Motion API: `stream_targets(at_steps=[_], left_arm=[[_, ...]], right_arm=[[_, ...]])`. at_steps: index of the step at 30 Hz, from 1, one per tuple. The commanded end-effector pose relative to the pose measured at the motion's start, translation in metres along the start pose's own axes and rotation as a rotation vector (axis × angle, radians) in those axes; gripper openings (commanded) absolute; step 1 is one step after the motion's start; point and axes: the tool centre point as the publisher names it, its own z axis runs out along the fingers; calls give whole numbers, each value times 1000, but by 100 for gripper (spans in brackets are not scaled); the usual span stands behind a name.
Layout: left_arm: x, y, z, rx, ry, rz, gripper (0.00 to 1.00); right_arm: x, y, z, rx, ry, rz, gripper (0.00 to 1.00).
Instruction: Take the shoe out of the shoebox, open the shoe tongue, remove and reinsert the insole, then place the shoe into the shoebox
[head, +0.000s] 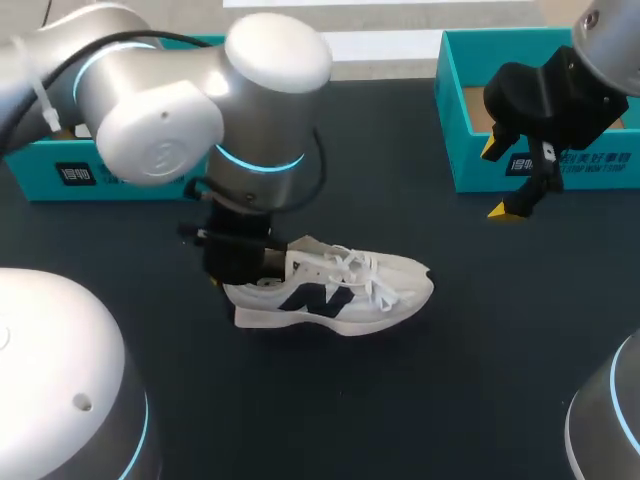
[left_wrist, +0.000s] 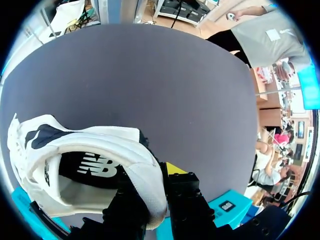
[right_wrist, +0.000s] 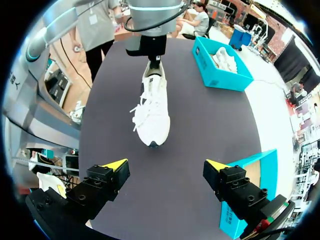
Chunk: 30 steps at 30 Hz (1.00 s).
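- Over the dark matte table (head: 500, 340) hangs your white shoe (head: 345, 290), dark logo on its side and laces loose, at frame centre.
- Your left gripper (left_wrist: 156, 192) pinches its padded heel collar.
- Your right gripper (head: 502, 180) hangs spread wide and empty by the teal cardboard shoebox (head: 452, 110), upper right.

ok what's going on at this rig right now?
The shoe is out of its box and is held above the table. The left gripper is shut on its heel collar. The right gripper is open and empty, hanging over the table beside the right box. The insole looks to be inside the shoe.
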Motion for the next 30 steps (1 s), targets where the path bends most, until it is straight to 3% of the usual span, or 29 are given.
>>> stream_targets(at_steps=[1, 12, 28, 29, 30], left_arm=[[-11, 8, 18, 23, 10, -16, 0], [-18, 6, 53, -12, 46, -40, 0], [-24, 0, 68, -4, 94, -70, 0], [-21, -1, 66, 0, 95, -64, 25], [-19, -1, 64, 2, 92, -63, 57]], right_arm=[[-2, 1, 1, 4, 2, 2, 100], [-2, 1, 1, 4, 2, 2, 100], [-2, 1, 1, 4, 2, 2, 100], [-2, 1, 1, 4, 2, 2, 100], [-2, 1, 1, 4, 2, 2, 100]])
